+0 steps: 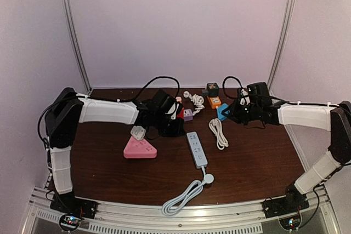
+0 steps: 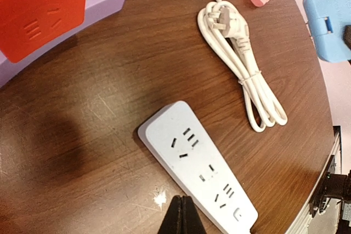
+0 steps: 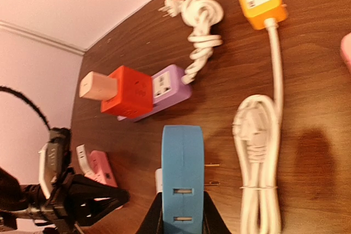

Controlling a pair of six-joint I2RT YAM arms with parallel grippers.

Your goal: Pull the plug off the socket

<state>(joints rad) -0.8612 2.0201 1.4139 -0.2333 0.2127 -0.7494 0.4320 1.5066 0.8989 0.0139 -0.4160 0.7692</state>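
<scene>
Now the right gripper (image 3: 184, 212) clamps the blue plug (image 3: 184, 157), prongs bare, beside the coiled white cable (image 3: 258, 152); the left gripper (image 2: 181, 215) hangs pinched closed, empty, over the white power strip (image 2: 200, 168)

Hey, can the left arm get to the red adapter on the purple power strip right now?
Probably yes. The red adapter sits close to the left claw with nothing between them, though the claw looks shut and would need opening.
</scene>
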